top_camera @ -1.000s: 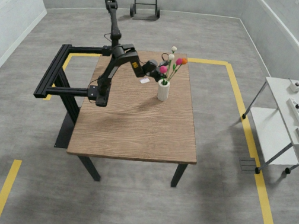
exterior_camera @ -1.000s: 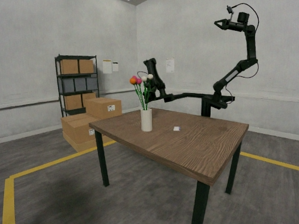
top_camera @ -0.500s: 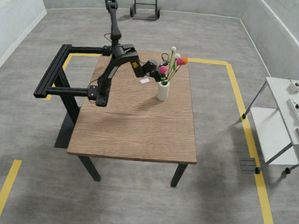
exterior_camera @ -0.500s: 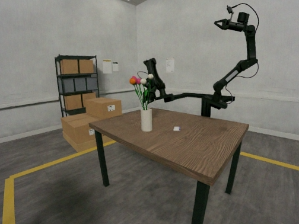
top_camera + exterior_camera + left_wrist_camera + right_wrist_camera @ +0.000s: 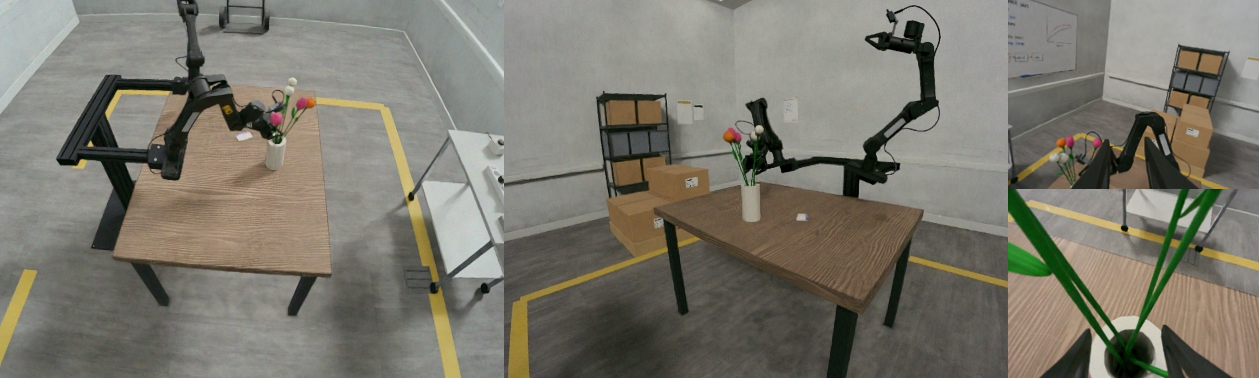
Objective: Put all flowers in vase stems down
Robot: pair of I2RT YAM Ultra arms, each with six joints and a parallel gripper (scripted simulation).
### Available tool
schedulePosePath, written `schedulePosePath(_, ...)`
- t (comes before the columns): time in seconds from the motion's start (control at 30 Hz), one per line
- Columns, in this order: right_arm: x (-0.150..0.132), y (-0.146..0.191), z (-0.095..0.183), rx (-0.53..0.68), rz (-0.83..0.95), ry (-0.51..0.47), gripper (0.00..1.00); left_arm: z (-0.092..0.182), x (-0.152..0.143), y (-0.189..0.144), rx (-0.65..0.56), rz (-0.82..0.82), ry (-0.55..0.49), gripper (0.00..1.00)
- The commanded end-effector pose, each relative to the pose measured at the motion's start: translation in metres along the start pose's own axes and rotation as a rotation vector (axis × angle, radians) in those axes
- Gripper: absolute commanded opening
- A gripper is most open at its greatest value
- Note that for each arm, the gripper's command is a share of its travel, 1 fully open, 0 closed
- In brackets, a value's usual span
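My right gripper (image 5: 276, 135) (image 5: 750, 171) (image 5: 1082, 172) (image 5: 1127, 332) is open by the flowers (image 5: 301, 103) (image 5: 734, 136) (image 5: 1064, 158) (image 5: 1170, 269), in the vase (image 5: 275, 156) (image 5: 751, 205) (image 5: 1097, 358) near the desk (image 5: 225, 200) (image 5: 824, 240) (image 5: 1130, 179) (image 5: 1193, 311) edge opposite my stand (image 5: 90, 117) (image 5: 851, 185).

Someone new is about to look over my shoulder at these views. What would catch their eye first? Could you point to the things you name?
Probably the pink, orange and white flowers (image 5: 301, 103) (image 5: 729, 135) (image 5: 1061, 143), fanning out of the white vase (image 5: 275, 155) (image 5: 751, 204) (image 5: 1097, 358) on the wooden table. Next, the right gripper (image 5: 1127, 332), open right at the vase's mouth, while the left gripper (image 5: 868, 40) (image 5: 1127, 143) hangs high above, away from the flowers.
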State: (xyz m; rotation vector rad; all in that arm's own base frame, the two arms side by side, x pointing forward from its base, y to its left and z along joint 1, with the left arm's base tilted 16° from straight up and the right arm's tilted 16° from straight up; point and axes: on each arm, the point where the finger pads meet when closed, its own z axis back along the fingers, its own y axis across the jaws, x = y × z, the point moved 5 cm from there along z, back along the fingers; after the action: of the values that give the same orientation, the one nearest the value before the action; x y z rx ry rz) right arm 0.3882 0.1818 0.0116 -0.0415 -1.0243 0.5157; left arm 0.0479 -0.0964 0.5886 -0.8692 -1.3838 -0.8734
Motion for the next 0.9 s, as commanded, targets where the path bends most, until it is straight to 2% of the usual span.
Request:
schedulePosePath(0.0, -0.004, 0.001, -0.001, 0.008, 0.006, 0.001, 0.60, 0.009, 0.006, -0.001, -0.001, 0.003, -0.029, 0.30)
schedulePosePath(0.37, -0.004, -0.001, 0.001, 0.006, 0.005, 0.003, 0.60, 0.009, 0.006, -0.001, -0.001, 0.003, -0.029, 0.30)
schedulePosePath(0.47, 0.008, -0.004, 0.010, -0.001, -0.003, -0.037, 0.60, 0.009, 0.006, -0.001, -0.001, 0.003, -0.029, 0.30)
schedulePosePath(0.87, -0.004, 0.003, 0.033, 0.004, -0.002, -0.032, 0.60, 0.009, 0.006, -0.001, -0.001, 0.003, -0.029, 0.30)
